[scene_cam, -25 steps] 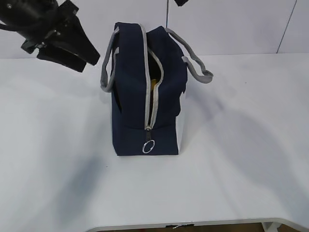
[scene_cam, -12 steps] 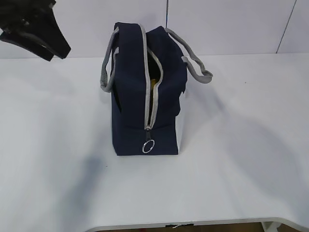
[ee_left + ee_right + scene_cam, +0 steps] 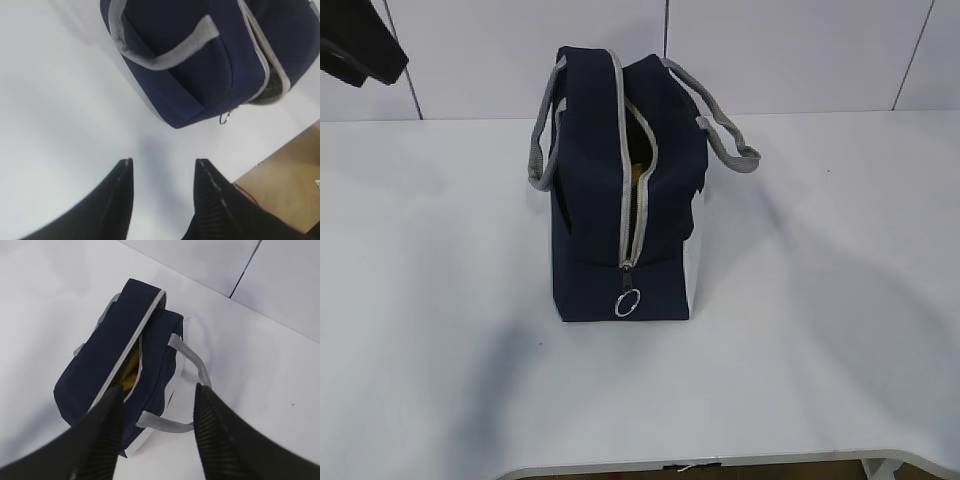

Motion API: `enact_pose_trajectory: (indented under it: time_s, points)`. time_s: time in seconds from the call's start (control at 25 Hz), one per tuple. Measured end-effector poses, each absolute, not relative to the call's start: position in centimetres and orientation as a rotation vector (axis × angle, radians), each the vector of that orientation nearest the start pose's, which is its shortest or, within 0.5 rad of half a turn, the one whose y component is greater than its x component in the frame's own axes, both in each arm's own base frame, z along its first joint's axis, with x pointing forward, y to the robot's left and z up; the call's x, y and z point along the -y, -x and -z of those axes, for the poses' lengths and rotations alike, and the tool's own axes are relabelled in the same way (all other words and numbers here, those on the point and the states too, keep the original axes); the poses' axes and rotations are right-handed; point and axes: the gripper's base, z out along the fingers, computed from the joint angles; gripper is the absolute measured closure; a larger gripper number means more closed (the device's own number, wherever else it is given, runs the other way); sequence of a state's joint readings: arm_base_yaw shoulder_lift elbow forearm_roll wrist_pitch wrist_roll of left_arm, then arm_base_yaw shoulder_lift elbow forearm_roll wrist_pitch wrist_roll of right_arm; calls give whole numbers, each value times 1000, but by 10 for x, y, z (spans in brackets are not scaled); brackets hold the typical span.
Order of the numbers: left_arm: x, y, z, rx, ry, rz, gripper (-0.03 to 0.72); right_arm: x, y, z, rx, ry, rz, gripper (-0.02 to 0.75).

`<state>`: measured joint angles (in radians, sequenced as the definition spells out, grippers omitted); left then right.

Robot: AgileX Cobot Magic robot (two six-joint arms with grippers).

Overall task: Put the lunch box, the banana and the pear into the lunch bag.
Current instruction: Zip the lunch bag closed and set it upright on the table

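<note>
Since the earlier frame your left arm has pulled away to the upper left corner of the exterior view. One boxy navy-blue fabric lunch bag (image 3: 625,190) stands upright on the white table (image 3: 820,300), its two grey webbing handles (image 3: 725,135) drooping either side, zipper partly open, something yellow (image 3: 131,371) showing inside. Your left gripper (image 3: 162,167) hangs apart-jawed and empty beside the bag; your right gripper (image 3: 159,392) hovers above it, likewise spread, holding nothing.
</note>
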<state>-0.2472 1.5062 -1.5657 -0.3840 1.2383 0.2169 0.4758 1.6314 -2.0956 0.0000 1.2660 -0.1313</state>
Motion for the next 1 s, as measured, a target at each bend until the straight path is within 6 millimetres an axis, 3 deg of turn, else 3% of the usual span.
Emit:
enact_pose_trajectory:
  time_s: [0.2, 0.72, 1.0]
  points:
    - [100, -266, -400, -2543, -562, 522, 400, -146, -276, -500, -2176, 671, -231, 350]
    - [86, -209, -422, -2444, -567, 513, 400, -129, -235, -472, -2291, 704, -277, 350]
    - [78, -179, -435, -2371, -569, 508, 400, -127, -228, -462, -2327, 710, -301, 350]
